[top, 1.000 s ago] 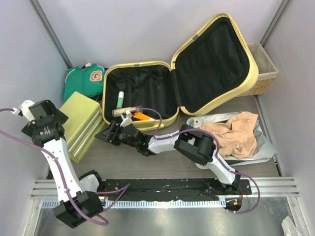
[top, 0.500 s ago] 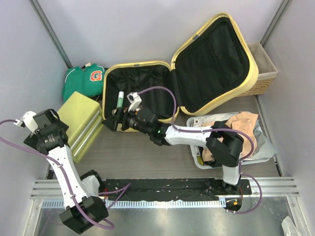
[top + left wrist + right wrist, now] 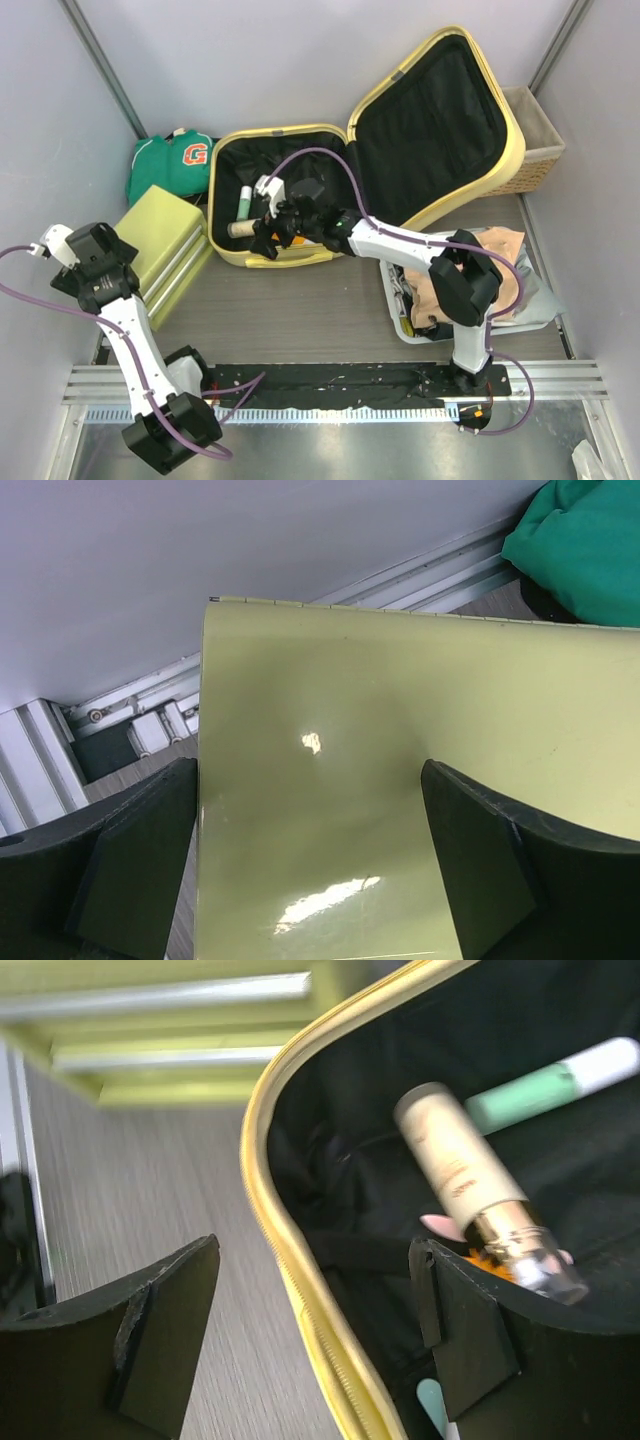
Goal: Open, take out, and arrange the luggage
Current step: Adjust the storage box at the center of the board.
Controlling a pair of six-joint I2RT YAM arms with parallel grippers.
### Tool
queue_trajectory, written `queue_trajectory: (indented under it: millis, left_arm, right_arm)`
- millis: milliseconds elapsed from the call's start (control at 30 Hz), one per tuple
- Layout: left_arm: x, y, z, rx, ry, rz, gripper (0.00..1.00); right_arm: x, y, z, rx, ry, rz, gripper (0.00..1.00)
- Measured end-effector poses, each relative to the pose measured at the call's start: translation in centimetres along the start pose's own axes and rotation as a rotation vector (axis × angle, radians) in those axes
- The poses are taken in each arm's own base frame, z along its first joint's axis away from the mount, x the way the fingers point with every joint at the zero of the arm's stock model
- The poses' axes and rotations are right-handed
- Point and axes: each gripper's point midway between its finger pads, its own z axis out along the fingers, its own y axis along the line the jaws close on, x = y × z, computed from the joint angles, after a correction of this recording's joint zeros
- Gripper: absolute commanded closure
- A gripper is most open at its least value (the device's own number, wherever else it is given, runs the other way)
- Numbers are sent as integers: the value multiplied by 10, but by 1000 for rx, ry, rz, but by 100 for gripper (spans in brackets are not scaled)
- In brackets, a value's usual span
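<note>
Luggage [image 3: 430,120] lies open at 12 o'clock on the tabletop [image 3: 300,310], its lid propped back toward 1 o'clock and its base tray facing up, black lining exposed. The right gripper [image 3: 266,234] hangs over the near rim of the base with its jaws spread wide and nothing between the pads. In the right wrist view the yellow rim [image 3: 300,1290] runs between the two fingers, one over the tabletop and one over the lining. Just beyond, toward 1 o'clock in that view, lies a cream tube [image 3: 460,1175], with a green-and-white tube [image 3: 540,1090] beside it. The left gripper [image 3: 310,860], also spread wide and empty, hovers over the yellow-green box [image 3: 400,780] at 9 o'clock. A green garment [image 3: 175,160] lies at 10 o'clock.

Likely hazards:
- A descent from this pose could set a finger on the rim, tipping or dragging the shell.
- The cream tube is round and smooth, so an off-centre closure may roll it toward its neighbour.
- Loose lining could be pinched along with the tube.

Compared with one second before, the right gripper has moved from the tabletop in front of the case wall, at 6 o'clock of the base, up and over the rim. Its arm is now more bent, and the left arm has drawn back slightly toward 8 o'clock
</note>
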Motion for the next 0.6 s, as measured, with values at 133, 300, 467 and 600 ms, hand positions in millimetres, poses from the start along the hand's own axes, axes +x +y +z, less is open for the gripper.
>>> queue_trajectory:
  millis: [133, 300, 467, 600]
  left_arm:
    - [-3, -4, 6, 9, 3, 10, 9]
    - [-8, -14, 16, 30, 7, 18, 14]
    - [-10, -19, 21, 53, 5, 27, 18]
    - [-12, -24, 26, 72, 8, 36, 21]
  right_arm:
    - [22, 10, 6, -96, 65, -72, 21]
    - [50, 17, 10, -184, 133, -81, 26]
    - [73, 16, 15, -216, 184, -68, 46]
    - [74, 4, 20, -185, 191, -76, 77]
